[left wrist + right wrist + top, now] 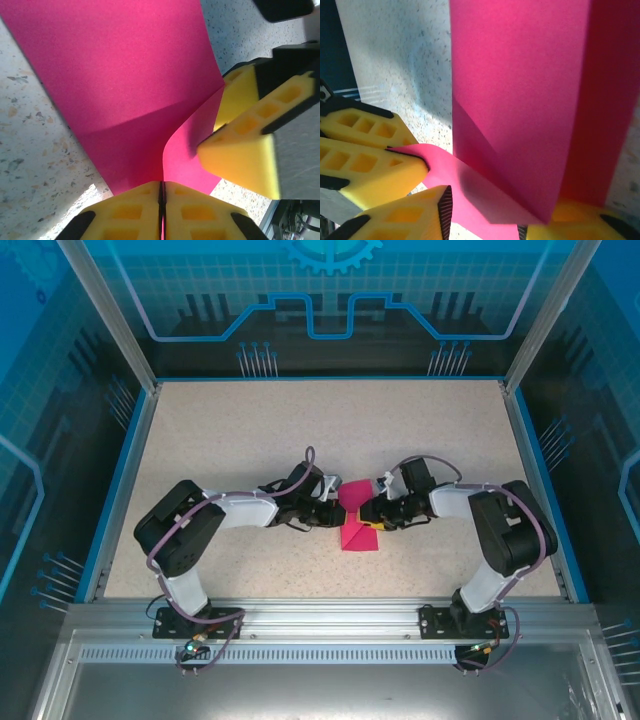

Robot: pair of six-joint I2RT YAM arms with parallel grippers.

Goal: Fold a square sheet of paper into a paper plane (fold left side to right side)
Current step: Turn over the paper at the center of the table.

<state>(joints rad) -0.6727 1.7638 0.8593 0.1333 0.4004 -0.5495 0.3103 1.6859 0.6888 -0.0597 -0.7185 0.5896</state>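
Observation:
The magenta-pink sheet of paper [361, 534] lies partly folded on the speckled table between the two arms. One flap curls up off the flat part [125, 75]. My left gripper [161, 192] is shut on the edge of that raised flap, its yellow pads pressed together with the paper between them. My right gripper [485, 220] faces it from the other side. Its jaws stand apart, open, with the flap [470, 190] running between them and a folded layer [520, 100] rising beyond. Seen from above, the left gripper [329, 511] and right gripper [371, 514] nearly touch over the paper.
The beige table [250, 440] is bounded by a blue rim [118, 480] and aluminium posts [110, 310]. Both arm bases [190, 618] stand on the metal rail at the near edge. The arms' elbows bulge outward left and right.

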